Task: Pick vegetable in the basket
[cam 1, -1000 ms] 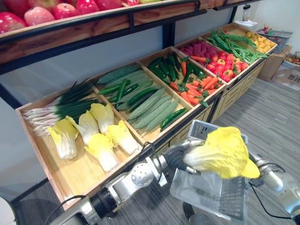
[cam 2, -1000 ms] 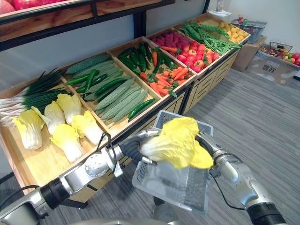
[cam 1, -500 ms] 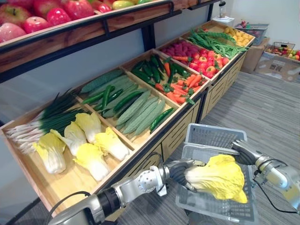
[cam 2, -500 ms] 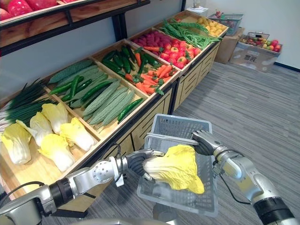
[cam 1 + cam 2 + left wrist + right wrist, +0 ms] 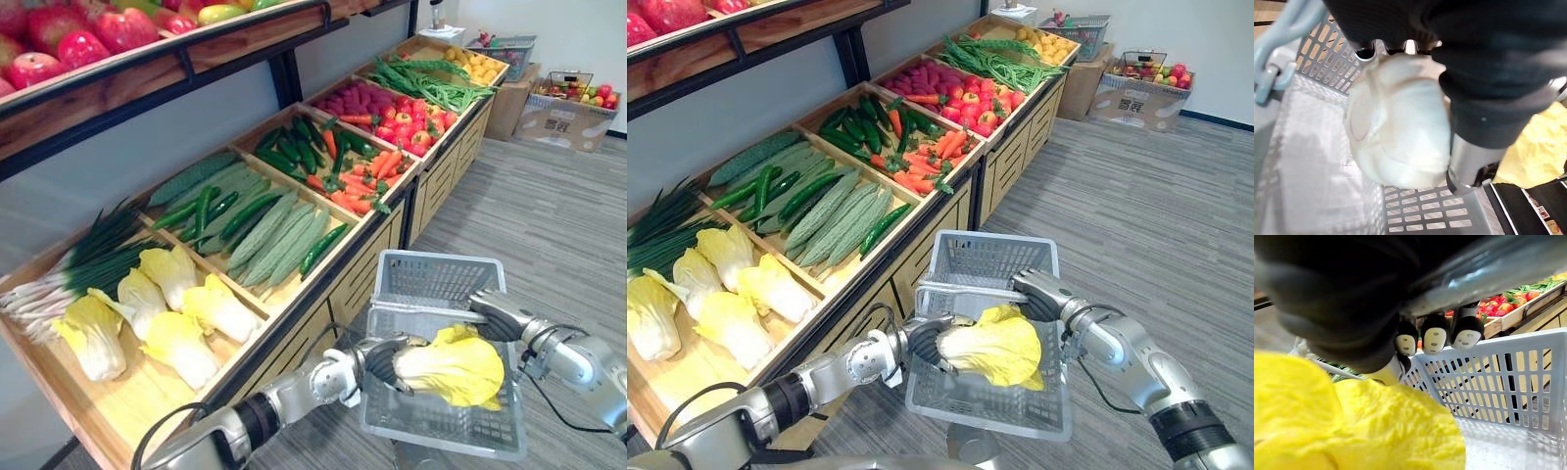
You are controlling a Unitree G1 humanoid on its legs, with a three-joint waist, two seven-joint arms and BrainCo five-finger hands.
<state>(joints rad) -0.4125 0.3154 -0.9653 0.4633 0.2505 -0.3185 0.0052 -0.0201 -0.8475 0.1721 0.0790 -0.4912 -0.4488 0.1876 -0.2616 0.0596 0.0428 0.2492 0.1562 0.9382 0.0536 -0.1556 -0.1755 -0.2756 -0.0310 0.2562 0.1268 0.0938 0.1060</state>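
the left hand (image 5: 385, 356) is closed around the pale stem end of a cabbage (image 5: 453, 368). in the left wrist view its fingers (image 5: 1472, 163) wrap the white base, which hangs above the basket's mesh floor. the yellow leafy end points away from this hand, toward the right hand (image 5: 499, 315). the cabbage sits low over the near half of the grey basket (image 5: 438, 266); whether the leaves touch the floor cannot be told.

the right hand is just past the leaf tips, its fingers (image 5: 1434, 339) curled round the basket's handle (image 5: 960, 286).

beyond the left hand, on its outer side, a wooden display stand (image 5: 147, 387) holds more loose cabbages (image 5: 167, 315) beside green onions (image 5: 83, 266). farther along the stand, past both hands, come cucumbers and ridged gourds (image 5: 266, 227), then carrots (image 5: 364, 182), tomatoes (image 5: 419, 123) and green beans (image 5: 433, 84). above the stand, an upper shelf carries apples (image 5: 61, 41). farthest off, beyond the right hand, boxes of fruit (image 5: 573, 96) stand on the floor.
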